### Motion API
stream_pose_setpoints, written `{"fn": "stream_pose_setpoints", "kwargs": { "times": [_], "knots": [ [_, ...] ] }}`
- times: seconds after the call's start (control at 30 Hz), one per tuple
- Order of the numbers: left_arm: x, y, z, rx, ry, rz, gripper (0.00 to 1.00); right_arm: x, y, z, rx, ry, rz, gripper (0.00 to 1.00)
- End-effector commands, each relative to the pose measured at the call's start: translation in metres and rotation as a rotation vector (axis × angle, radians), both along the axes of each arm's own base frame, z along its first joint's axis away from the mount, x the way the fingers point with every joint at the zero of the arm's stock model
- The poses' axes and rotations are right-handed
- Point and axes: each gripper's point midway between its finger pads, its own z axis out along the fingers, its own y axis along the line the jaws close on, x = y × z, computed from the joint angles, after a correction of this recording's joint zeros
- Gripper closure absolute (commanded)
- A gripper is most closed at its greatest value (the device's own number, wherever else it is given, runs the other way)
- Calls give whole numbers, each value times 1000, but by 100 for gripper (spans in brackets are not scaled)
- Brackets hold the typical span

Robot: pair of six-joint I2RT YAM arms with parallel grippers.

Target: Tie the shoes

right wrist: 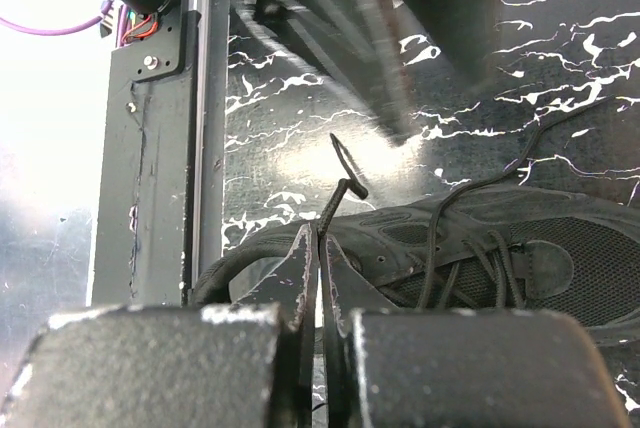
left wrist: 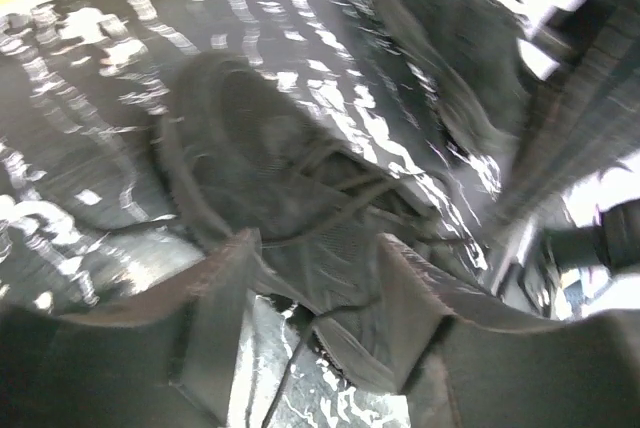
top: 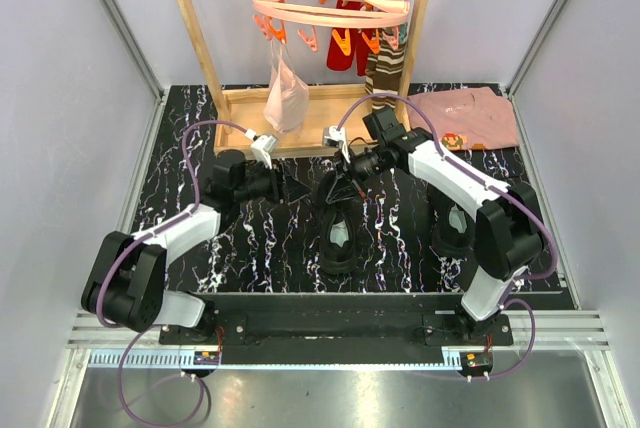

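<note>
One black shoe point(top: 338, 233) lies at the table's middle, toe away from the arm bases. The other shoe point(top: 452, 231) lies to its right, partly under the right arm. My right gripper point(top: 350, 170) hangs over the middle shoe's far end. In the right wrist view my right gripper point(right wrist: 321, 233) is shut on a thin black lace point(right wrist: 345, 188), whose end sticks up past the tips above the shoe point(right wrist: 480, 248). My left gripper point(top: 290, 188) is just left of that shoe. In the blurred left wrist view my left gripper point(left wrist: 318, 243) stands open over the shoe point(left wrist: 300, 188), gripping nothing; the other shoe point(left wrist: 440, 38) lies beyond.
A wooden drying frame point(top: 240, 113) stands at the back with a pink clip hanger point(top: 330, 3), a pale garment point(top: 287, 93) and a striped sock point(top: 383, 68). A pink folded shirt point(top: 470, 113) lies at the back right. Grey walls close both sides.
</note>
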Motion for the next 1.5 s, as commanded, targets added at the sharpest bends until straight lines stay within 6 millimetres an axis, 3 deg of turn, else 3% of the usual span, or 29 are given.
{"fn": "stream_pose_setpoints", "kwargs": {
  "times": [0.0, 0.17, 0.5, 0.7, 1.07, 1.23, 1.27, 1.37, 1.47],
  "knots": [
    [28, 13, -3, 55, 54, 180, 41, -10, -1, 13, 21, -47, 24, 100],
    [41, 14, -30, 77, 219, 267, 41, -13, -1, 8, 14, -34, 28, 100],
    [55, 4, -52, 14, 362, 346, 41, -13, -2, 5, 9, -35, 30, 100],
    [61, 3, -78, 7, 459, 403, 43, -13, -2, 3, 5, -39, 31, 100],
    [74, -9, -95, -33, 527, 416, 46, -13, -4, 1, -5, -41, 25, 100],
    [77, -13, -89, -83, 510, 394, 74, -13, -6, -3, -20, -43, 17, 100],
    [76, -9, -90, -86, 513, 403, 84, -12, -6, -4, -22, -42, 16, 100],
    [75, 0, -82, -104, 502, 415, 98, -11, -7, -6, -33, -50, 10, 100],
    [72, 8, -74, -121, 482, 410, 100, -10, -8, -8, -43, -50, 1, 100]
  ]
}}
